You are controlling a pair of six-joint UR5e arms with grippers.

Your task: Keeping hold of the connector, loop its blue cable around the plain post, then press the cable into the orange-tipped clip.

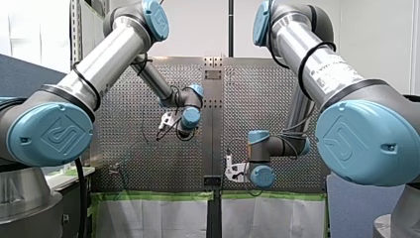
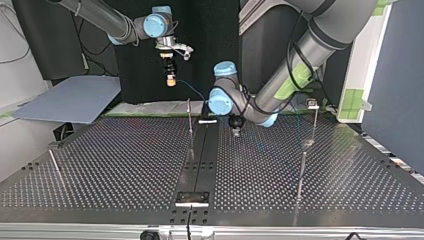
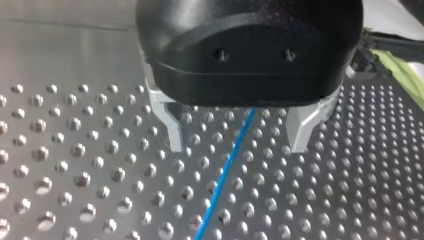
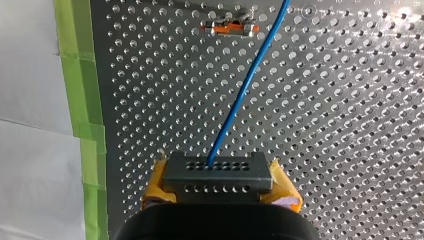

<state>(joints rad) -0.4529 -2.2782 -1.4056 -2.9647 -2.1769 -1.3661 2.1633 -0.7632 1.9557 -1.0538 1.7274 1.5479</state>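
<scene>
Ahead of my right hand (image 4: 218,176) gripping the connector (image 4: 218,169), blue cable (image 4: 240,95) beside orange-tipped clip (image 4: 230,28), my left hand (image 3: 237,145) spread, empty

Front/top cams opposite, shared table (image 2: 125,165); wrist cams v. close

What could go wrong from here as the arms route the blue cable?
My left gripper stands open astride the blue cable, not gripping it, so the cable may slip out sideways.
My right gripper clamps the connector by its ends; a hard pull on the cable might drag it loose.
The cable runs close beside the orange-tipped clip and could snag there too early.
</scene>
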